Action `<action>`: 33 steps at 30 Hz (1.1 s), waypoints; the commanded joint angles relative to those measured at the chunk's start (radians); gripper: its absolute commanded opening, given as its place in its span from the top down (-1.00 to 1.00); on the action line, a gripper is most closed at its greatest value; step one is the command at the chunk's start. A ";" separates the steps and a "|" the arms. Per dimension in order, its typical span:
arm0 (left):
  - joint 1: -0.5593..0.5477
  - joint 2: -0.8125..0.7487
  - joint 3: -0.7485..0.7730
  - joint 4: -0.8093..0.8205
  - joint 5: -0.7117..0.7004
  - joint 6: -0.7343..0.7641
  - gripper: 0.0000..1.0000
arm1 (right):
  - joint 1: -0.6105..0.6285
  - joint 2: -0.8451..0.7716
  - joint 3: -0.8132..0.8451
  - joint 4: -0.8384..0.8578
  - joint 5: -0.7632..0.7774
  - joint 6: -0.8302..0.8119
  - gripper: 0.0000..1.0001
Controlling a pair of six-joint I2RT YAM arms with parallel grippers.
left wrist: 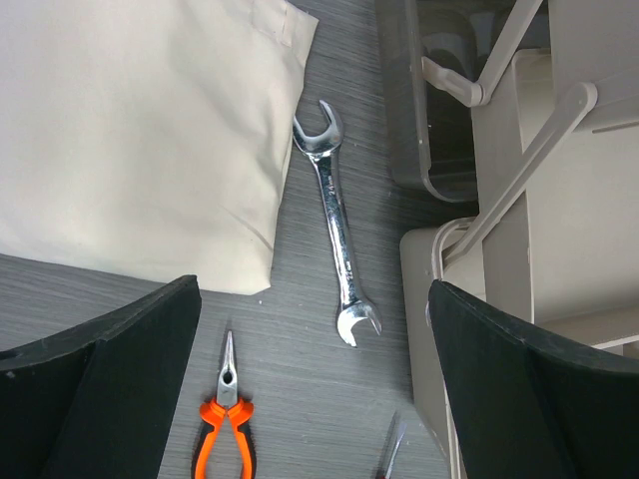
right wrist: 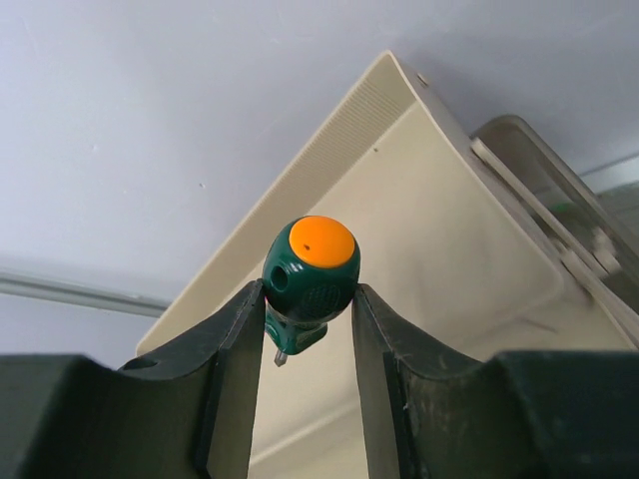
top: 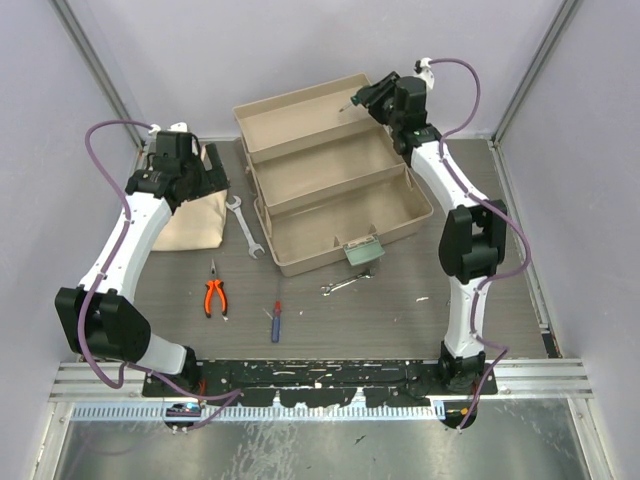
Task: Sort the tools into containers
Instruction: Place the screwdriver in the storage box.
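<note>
Your right gripper (right wrist: 307,311) clamps a stubby green, orange-capped screwdriver (right wrist: 310,274) over the tan plastic tray (top: 290,115) at upper right; left gripper (left wrist: 312,291) gapes wide.

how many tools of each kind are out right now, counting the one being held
silver open-end wrench: 1
small silver tool in front of the tan plastic toolbox, probably a wrench too: 1
orange-handled pliers: 1
screwdrivers: 2 (blue-and-red-handled screwdriver lying loose; green-handled screwdriver with an orange cap held in the right gripper)
total: 5
</note>
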 commanded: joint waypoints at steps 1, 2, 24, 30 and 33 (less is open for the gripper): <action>0.005 -0.019 0.004 0.038 0.008 0.012 -0.97 | 0.004 0.043 0.160 0.008 -0.027 0.006 0.53; 0.006 -0.018 0.006 0.035 0.008 0.012 -0.97 | 0.004 0.053 0.171 -0.005 -0.026 -0.006 0.51; 0.010 -0.008 0.012 0.026 0.003 0.013 -0.97 | 0.003 0.049 0.225 -0.087 -0.019 -0.122 -0.15; 0.011 -0.016 0.014 0.023 -0.006 0.016 -0.97 | 0.002 -0.095 0.142 -0.173 0.028 -0.246 -0.20; 0.011 -0.024 0.013 0.023 -0.009 0.018 -0.97 | -0.003 -0.246 -0.055 -0.194 0.087 -0.308 -0.24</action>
